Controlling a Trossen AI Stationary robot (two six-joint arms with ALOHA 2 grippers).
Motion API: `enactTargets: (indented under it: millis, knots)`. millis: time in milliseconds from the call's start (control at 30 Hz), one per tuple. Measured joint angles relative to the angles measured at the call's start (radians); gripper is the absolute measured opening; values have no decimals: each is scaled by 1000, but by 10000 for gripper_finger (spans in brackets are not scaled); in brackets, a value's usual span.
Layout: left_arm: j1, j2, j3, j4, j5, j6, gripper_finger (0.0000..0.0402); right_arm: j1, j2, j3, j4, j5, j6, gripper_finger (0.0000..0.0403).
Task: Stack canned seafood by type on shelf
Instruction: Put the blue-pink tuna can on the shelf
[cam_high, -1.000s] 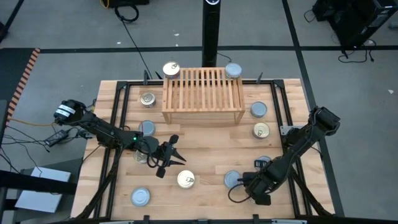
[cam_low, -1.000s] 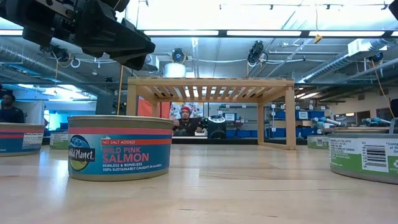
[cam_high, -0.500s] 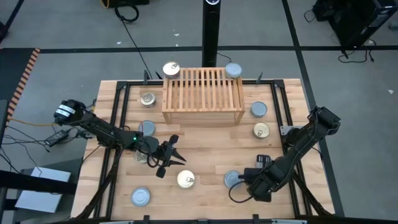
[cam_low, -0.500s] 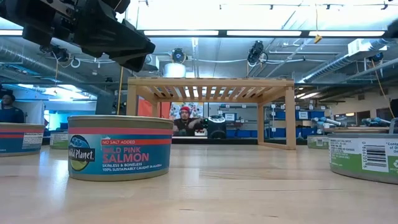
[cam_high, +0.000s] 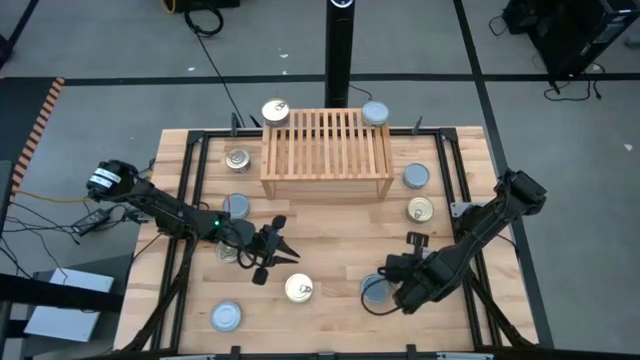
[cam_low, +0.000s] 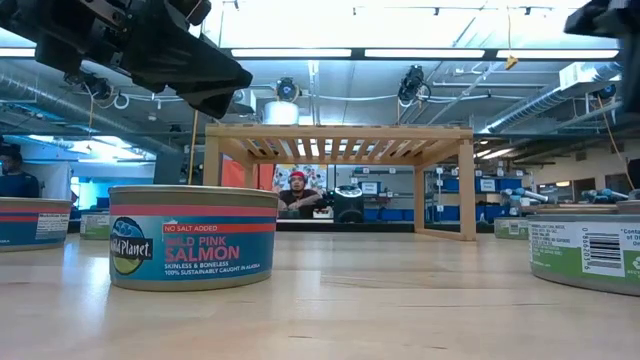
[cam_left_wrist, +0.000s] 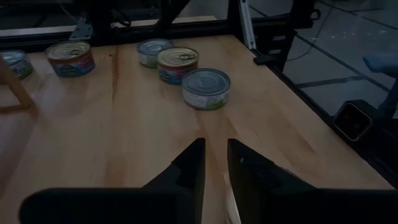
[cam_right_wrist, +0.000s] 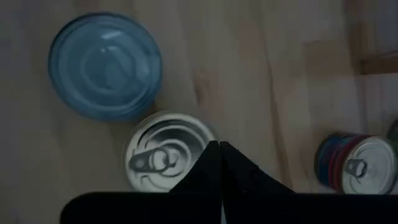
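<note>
The canned seafood is scattered over the tabletop around the light-wood shelf (cam_high: 325, 150), whose slatted top holds two tins. My left gripper (cam_left_wrist: 214, 158) hovers at the table's left centre (cam_high: 288, 255), pointing toward the right side. It is open by a narrow gap with nothing in it. My right gripper (cam_right_wrist: 219, 152) is shut and points down above the near right area (cam_high: 385, 288). Under it stand a blue-lidded tin (cam_right_wrist: 106, 65) and a gold pull-tab tin (cam_right_wrist: 165, 155). It holds nothing.
Two tins stand on the shelf's far corners (cam_high: 275, 110) (cam_high: 376, 112). Others stand at the left (cam_high: 237, 158), at the right (cam_high: 416, 176) (cam_high: 420, 210) and near the front (cam_high: 298, 288) (cam_high: 227, 317). A salmon tin (cam_low: 193, 238) stands close to the low camera. Black frame rails (cam_high: 190, 200) border the table.
My right gripper has risen and drifted a little toward the table's left, tipping further downward, and has stayed shut. It now covers more of the blue tin below it. No tin has moved.
</note>
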Motion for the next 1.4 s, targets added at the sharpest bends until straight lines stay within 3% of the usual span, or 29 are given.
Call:
enactTargets:
  millis: [200,333,533,767,933,1100,1400]
  knots:
    - [0,0,0,-13,-10,-6,74,-52,0,-2,6,-66,61,23]
    - [0,0,0,-29,-10,-16,74,-90,-1,-37,51,-176,39,42]
    - [0,0,0,-44,-10,-23,74,-127,-1,-150,214,-262,-44,7]
    - [0,0,0,-47,-11,-45,74,-166,-1,-248,291,-348,-75,7]
    - [0,0,0,-47,-18,-45,74,-205,-7,-274,339,-342,-132,8]
    - [0,0,0,-47,-39,-43,74,-267,-5,-276,382,-245,-211,6]
    - [0,0,0,-51,-40,-42,74,-406,3,-282,622,-202,-437,6]
